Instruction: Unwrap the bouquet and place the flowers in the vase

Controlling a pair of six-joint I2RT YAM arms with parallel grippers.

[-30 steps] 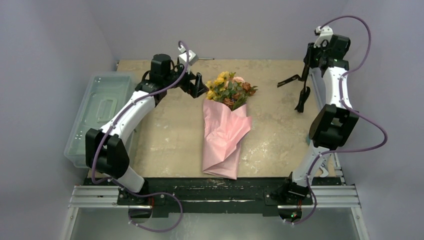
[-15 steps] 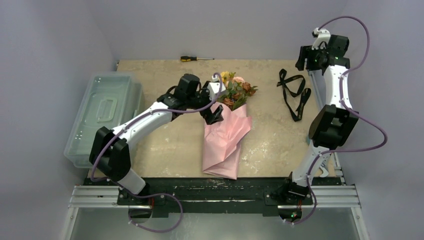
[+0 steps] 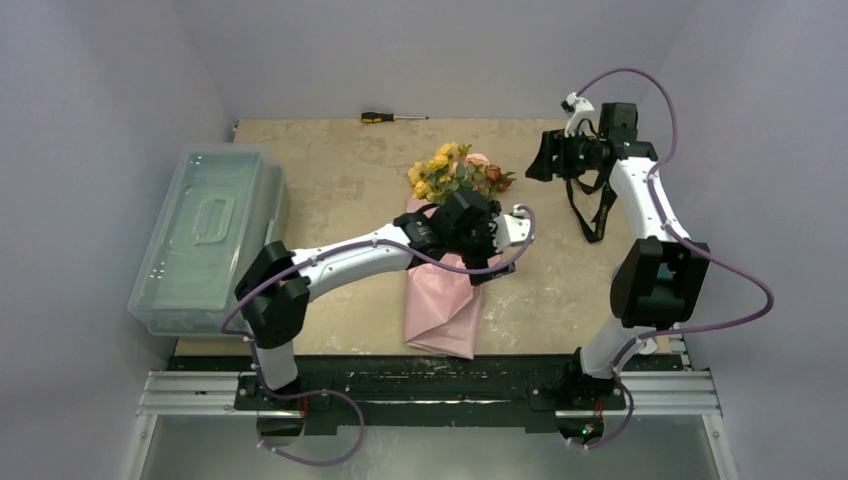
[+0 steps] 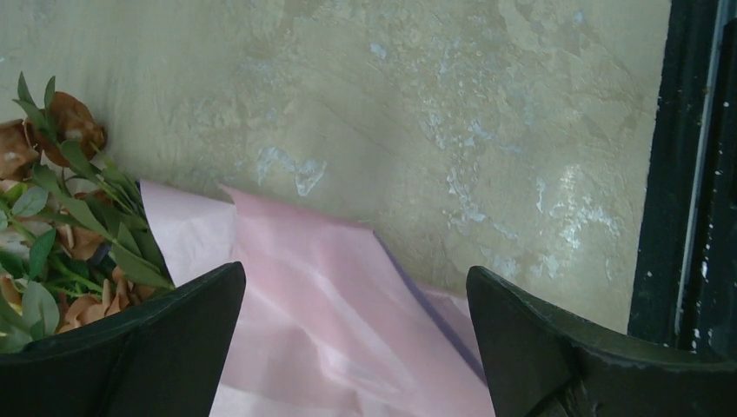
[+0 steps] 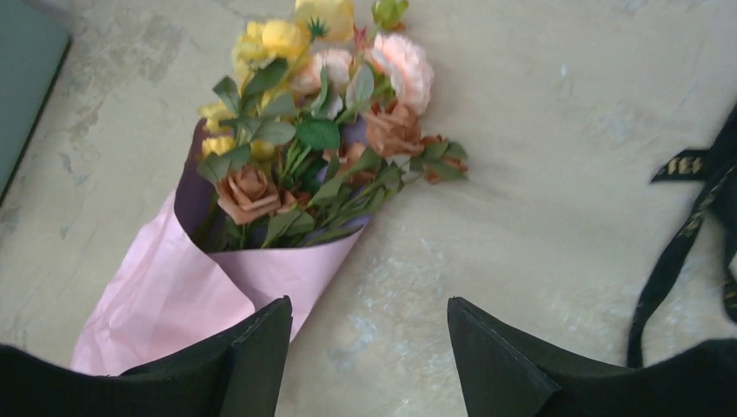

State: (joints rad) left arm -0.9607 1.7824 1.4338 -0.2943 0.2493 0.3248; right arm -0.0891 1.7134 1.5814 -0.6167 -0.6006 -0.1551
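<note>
At the near edge of the table (image 3: 340, 290), just ahead of the arm bases, I see the narrow tail of the bouquet (image 3: 440, 310), which lies lengthwise down the middle with its head pointing away from me. The pink paper (image 4: 330, 330) is wrapped round the stems as a cone, lilac on its inside.

My left gripper (image 3: 488, 264) has its arm slung across the table from the left and sits over the right edge of the wrap. On the left wrist camera its fingers (image 4: 130, 347) stand wide apart with only pink paper between them; I cannot tell whether they touch it.

Further out the flowers (image 3: 455, 172) spill from the cone's mouth: yellow blooms, peach roses, green leaves. To the left, off the table's edge, is a translucent lidded box (image 3: 200, 235).

My right gripper (image 3: 540, 160) hangs just right of the blooms, aimed at them, jaws parted and holding nothing. Beneath its arm the black ribbon (image 3: 598, 210) lies loose on the table, apart from the bouquet. At the far edge rests a screwdriver (image 3: 392, 117).
</note>
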